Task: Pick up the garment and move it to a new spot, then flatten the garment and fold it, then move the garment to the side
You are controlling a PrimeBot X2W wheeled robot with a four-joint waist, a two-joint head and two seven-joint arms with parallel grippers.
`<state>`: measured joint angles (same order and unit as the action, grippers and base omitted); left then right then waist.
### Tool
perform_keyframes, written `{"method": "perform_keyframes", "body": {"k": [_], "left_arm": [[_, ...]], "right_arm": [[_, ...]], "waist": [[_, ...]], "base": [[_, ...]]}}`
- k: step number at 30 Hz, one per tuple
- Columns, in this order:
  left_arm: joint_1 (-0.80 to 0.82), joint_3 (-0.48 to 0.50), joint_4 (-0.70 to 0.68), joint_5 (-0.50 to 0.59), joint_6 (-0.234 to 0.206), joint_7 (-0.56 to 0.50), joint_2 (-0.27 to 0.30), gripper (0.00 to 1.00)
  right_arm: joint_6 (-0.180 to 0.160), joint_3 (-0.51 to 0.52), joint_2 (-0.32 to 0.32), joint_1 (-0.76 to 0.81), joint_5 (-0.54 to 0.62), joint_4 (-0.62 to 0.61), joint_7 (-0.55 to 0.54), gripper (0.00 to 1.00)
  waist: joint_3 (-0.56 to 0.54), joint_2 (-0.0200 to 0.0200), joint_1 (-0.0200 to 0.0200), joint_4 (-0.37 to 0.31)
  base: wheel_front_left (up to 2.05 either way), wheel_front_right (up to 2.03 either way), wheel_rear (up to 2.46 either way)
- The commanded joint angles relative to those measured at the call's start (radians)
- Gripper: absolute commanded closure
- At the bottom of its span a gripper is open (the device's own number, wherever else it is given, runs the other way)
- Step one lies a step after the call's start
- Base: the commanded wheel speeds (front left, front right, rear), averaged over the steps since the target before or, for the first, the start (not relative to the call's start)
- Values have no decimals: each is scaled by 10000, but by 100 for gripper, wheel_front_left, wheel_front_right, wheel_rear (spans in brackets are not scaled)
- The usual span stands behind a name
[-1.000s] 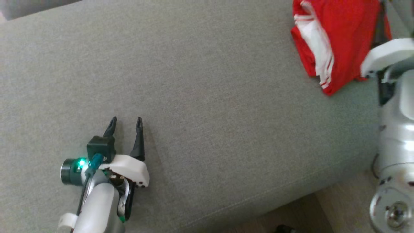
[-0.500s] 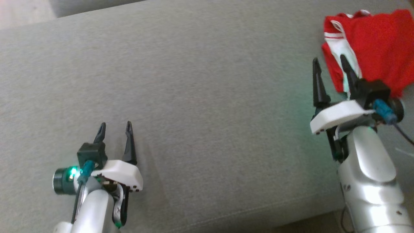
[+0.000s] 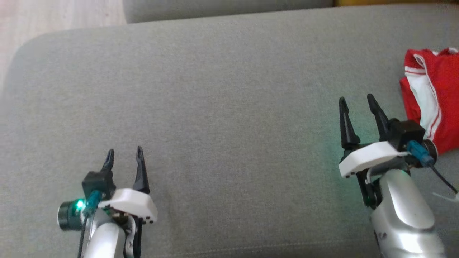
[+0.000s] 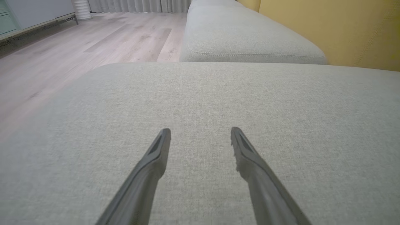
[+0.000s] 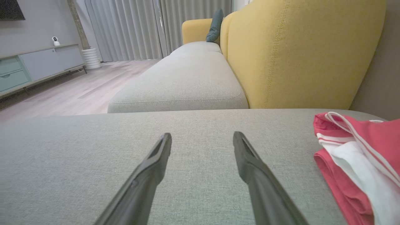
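The garment (image 3: 434, 96), red with white stripes, lies folded at the right edge of the grey cushion (image 3: 222, 118); in the right wrist view the garment (image 5: 359, 162) sits at the lower right. My right gripper (image 3: 356, 101) hovers open just left of it, nothing between its fingers (image 5: 247, 165). At the lower left my left gripper (image 3: 123, 153) stands open and empty over bare cushion, its fingers (image 4: 156, 156) apart in the left wrist view.
A second grey seat cushion (image 5: 184, 84) lies beyond this one, with a yellow backrest (image 5: 300, 53) along the right. Wooden floor (image 4: 68, 53) is to the left, past the cushion's rounded edge. A low cabinet (image 5: 34, 65) stands against the far wall.
The head camera has swung left and up, so the garment has slid toward the right edge of the picture. My right arm has drawn back from the garment, its gripper open.
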<state>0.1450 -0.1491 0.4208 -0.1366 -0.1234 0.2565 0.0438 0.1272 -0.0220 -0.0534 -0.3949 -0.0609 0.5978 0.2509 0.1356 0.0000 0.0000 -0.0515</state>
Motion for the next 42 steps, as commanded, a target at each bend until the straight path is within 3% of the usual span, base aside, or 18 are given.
{"method": "perform_keyframes", "body": {"k": [1, 21, 22, 27, 42], "left_arm": [[133, 377, -323, -61, -59, 53, 66, 0], [-491, 640, -376, -258, 82, 53, 65, 0], [-662, 307, -38, -274, 100, -2, -2, 100], [-766, 359, 389, -447, 127, -89, -35, 100], [-737, 616, 110, -2200, 420, -517, -23, 100]], "right_arm": [[35, -225, 31, -35, -103, -326, 108, 0], [35, -555, 31, 771, -624, -139, 108, 0], [0, -309, 0, 987, -566, 146, 0, 100], [0, -244, 46, 1154, -731, 553, -99, 100], [5, -73, 44, 1393, -2548, 26, -519, 100]], "waist": [[-244, 0, 0, 186], [-906, 0, 0, 243], [-907, 0, 0, 240], [-911, 0, 0, 239], [-962, 0, 0, 273]], "base": [[0, 0, 0], [0, 0, 0], [0, 0, 0], [0, 0, 0], [0, 0, 0]]}}
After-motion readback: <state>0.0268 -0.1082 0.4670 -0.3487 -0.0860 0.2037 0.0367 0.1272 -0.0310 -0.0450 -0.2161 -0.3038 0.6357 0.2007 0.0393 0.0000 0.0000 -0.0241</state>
